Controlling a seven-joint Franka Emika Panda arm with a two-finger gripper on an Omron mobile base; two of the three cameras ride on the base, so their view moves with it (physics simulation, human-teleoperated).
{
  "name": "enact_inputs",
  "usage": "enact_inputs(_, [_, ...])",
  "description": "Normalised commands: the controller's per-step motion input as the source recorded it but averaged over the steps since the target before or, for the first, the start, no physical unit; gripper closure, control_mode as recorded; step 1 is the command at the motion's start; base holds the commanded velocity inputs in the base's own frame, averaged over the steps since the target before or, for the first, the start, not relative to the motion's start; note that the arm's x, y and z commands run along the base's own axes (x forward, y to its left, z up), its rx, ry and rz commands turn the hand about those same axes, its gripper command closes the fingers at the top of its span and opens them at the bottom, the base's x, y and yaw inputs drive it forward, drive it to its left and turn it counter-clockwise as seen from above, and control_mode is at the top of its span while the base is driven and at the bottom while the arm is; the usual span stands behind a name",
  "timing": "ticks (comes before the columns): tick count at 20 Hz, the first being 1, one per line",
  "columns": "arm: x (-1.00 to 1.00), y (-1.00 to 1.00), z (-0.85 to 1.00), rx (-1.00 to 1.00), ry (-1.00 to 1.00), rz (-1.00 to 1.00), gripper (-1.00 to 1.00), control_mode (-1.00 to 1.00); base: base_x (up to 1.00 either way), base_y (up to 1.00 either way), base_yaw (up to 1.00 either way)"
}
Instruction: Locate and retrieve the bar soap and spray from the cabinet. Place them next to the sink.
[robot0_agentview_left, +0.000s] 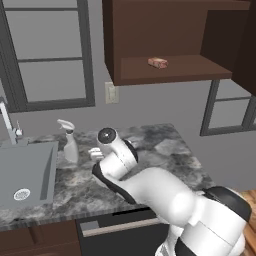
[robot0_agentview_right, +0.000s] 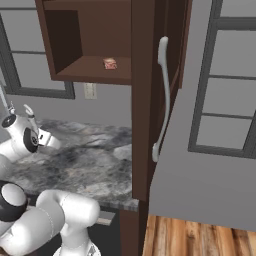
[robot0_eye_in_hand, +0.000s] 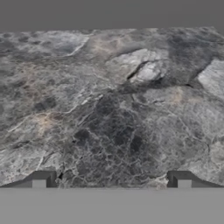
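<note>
Hand view: open claw (robot0_eye_in_hand: 111, 180) over bare marble counter (robot0_eye_in_hand: 109, 109).

— What sort of room is this?
— A kitchen: a marbled grey stone tabletop (robot0_agentview_left: 165, 150) holds a metal sink (robot0_agentview_left: 25, 175) with a faucet (robot0_agentview_left: 7, 120), under a dark wooden wall cabinet (robot0_agentview_left: 150, 30), windows (robot0_agentview_left: 50, 50) behind.
</note>
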Motion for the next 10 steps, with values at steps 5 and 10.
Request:
enact_inputs(5, [-0.23,-0.16,-0.01,0.0,0.03,0.01,-1.0,-1.0,0.0,0.0,0.0])
enact_inputs(10, [-0.42,-0.18,0.0,0.0,0.0,0.04,-1.0,-1.0,0.0,0.0,0.0])
